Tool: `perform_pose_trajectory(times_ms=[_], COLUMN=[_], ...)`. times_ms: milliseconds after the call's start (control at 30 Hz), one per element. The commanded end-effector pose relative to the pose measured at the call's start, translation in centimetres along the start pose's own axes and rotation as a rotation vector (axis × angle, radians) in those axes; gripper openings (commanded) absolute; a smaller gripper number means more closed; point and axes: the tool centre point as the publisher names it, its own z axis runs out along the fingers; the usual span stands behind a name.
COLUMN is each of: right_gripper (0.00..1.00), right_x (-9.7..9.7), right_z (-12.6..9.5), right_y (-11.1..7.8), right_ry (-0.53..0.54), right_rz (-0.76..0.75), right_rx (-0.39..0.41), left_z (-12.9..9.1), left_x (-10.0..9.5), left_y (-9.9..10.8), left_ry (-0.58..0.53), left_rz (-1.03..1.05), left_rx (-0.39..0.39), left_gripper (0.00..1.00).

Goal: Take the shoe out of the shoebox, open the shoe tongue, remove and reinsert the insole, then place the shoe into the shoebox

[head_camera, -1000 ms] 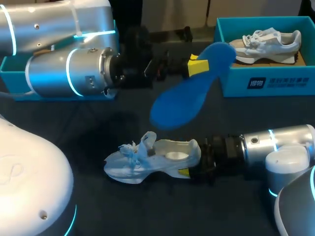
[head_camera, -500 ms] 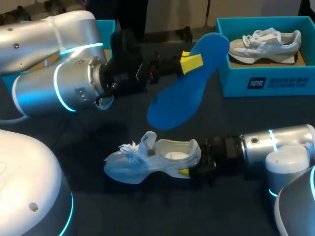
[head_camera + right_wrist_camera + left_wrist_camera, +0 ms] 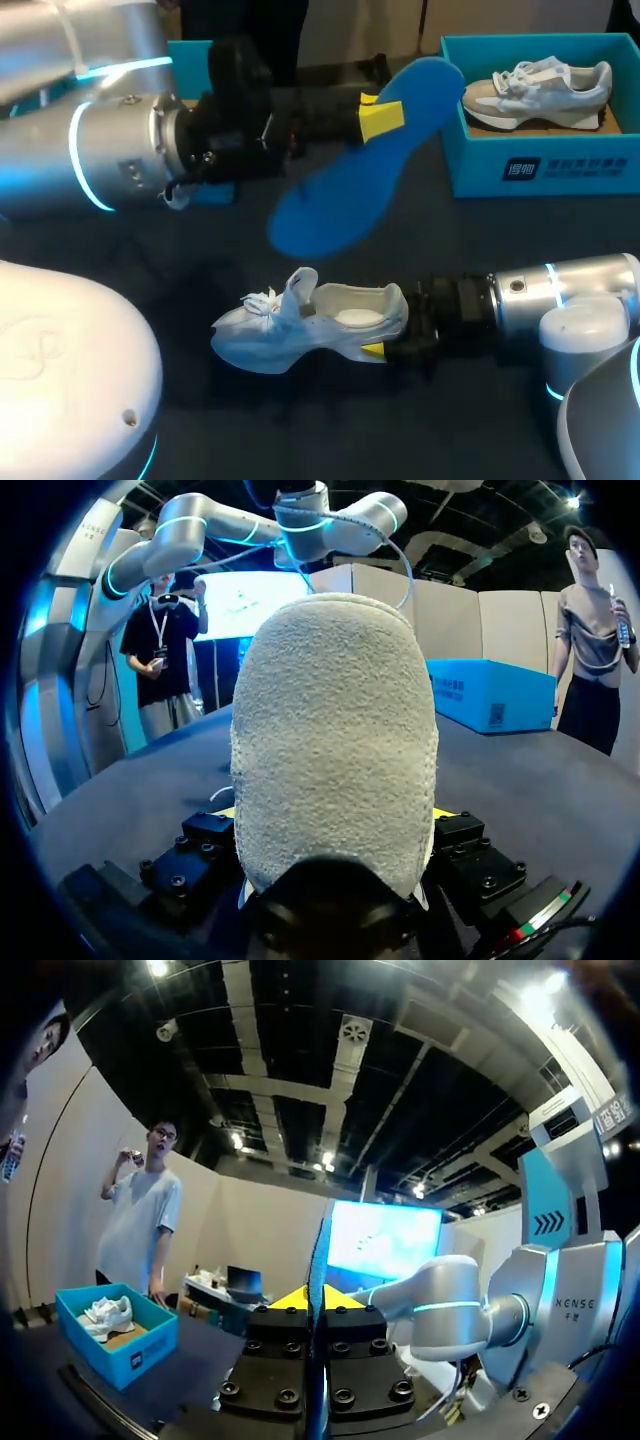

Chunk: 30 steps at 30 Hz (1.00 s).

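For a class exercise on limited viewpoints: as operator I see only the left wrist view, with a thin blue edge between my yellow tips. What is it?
Observer: A blue insole, clamped near one end by your left claw, held above the table.
Operator: Where's its shoe?
Observer: The pale shoe sits on the table, apart from the insole.
Operator: Is it loose?
Observer: No, the right claw grips its heel.

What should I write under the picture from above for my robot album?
The left gripper holds the blue insole up in the air; the right gripper grips the white shoe by its heel.
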Motion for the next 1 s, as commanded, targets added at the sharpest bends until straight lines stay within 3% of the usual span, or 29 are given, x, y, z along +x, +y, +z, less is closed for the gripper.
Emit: perform_pose_trajectory(times_ms=[33, 367, 700, 1000], right_gripper=[0.00, 0.00, 0.00, 0.00], right_x=[0.1, 0.1, 0.1, 0.1], right_z=[0.2, 0.2, 0.2, 0.2], right_y=[0.0, 0.0, 0.0, 0.0], right_ry=[-0.002, -0.002, -0.002, -0.002], right_rz=[-0.001, -0.001, -0.001, -0.001], right_rx=[0.003, 0.003, 0.003, 0.003], left_z=[-0.4, -0.7, -1.9, -2.7], left_x=[0.5, 0.6, 2.9, 3.4], left_y=[-1.0, -0.7, 1.1, 0.2], left_ry=[-0.002, 0.006, -0.013, -0.025], left_rz=[0.024, -0.016, -0.089, -0.165], left_rx=[-0.283, -0.270, -0.240, -0.223], left_gripper=[0.00, 0.00, 0.00, 0.00])
